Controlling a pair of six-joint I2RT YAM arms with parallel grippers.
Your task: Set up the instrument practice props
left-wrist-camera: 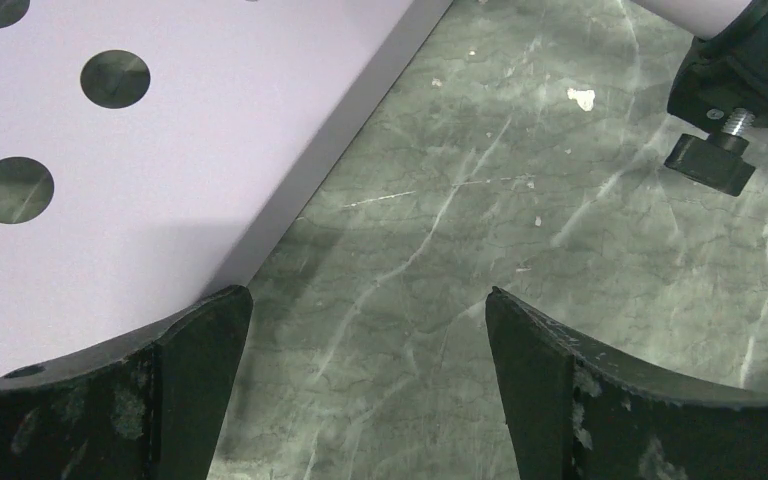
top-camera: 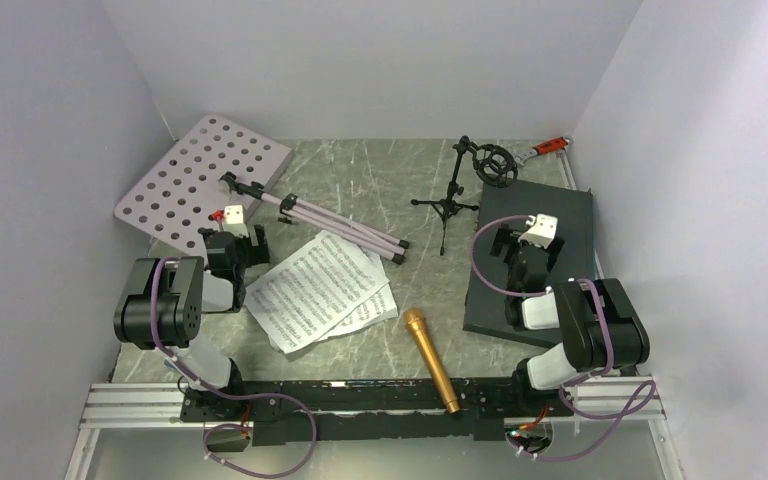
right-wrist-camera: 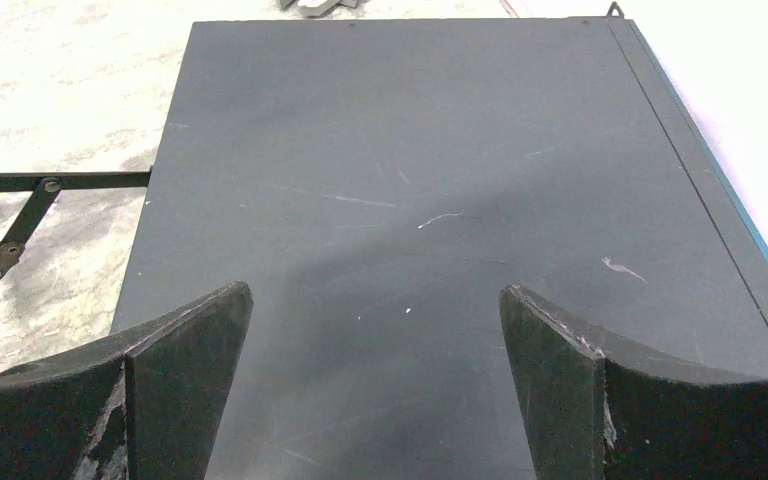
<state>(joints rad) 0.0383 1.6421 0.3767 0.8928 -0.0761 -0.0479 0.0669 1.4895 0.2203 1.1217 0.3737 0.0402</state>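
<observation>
- Top external view: the music stand (top-camera: 200, 175) lies flat on the table (top-camera: 360, 170) at ten o'clock. Its holed lilac desk is at the far-left end, and its pole and folded legs run towards four o'clock.
- Two music sheets (top-camera: 320, 290) lie flat and overlapping just on the near side of the pole's end, turned askew to the table edge.
- A gold microphone (top-camera: 430, 360) lies at six o'clock. Its long axis runs from eleven to five, with the head at the eleven end and the tail over the near rail.
- Standing on its three legs at one o'clock is the black mic stand (top-camera: 450, 200), with its ring mount towards two o'clock.
- A dark slab (top-camera: 570, 215) lies at three o'clock, and a red-handled wrench (top-camera: 550, 147) sits in the far-right corner.
- With its jaws wide and empty, the left gripper (top-camera: 235, 240) sits beside the near edge of the desk. The right gripper (top-camera: 530, 245), just as wide and empty, hangs over the slab.
- Left wrist view: the left gripper (left-wrist-camera: 368, 300) has both fingers spread far apart with only bare table (left-wrist-camera: 460, 250) between them. An edge of the desk (left-wrist-camera: 160, 150) runs from seven to one o'clock past the left finger, and a black clamp knob (left-wrist-camera: 710, 165) of the stand shows at two o'clock.
- Right wrist view: the right gripper (right-wrist-camera: 375, 295) stands fully spread above the slab (right-wrist-camera: 410, 150), holding nothing. A thin leg of the mic stand (right-wrist-camera: 50, 182) reaches in at nine o'clock, touching the slab's left edge or just short of it.
</observation>
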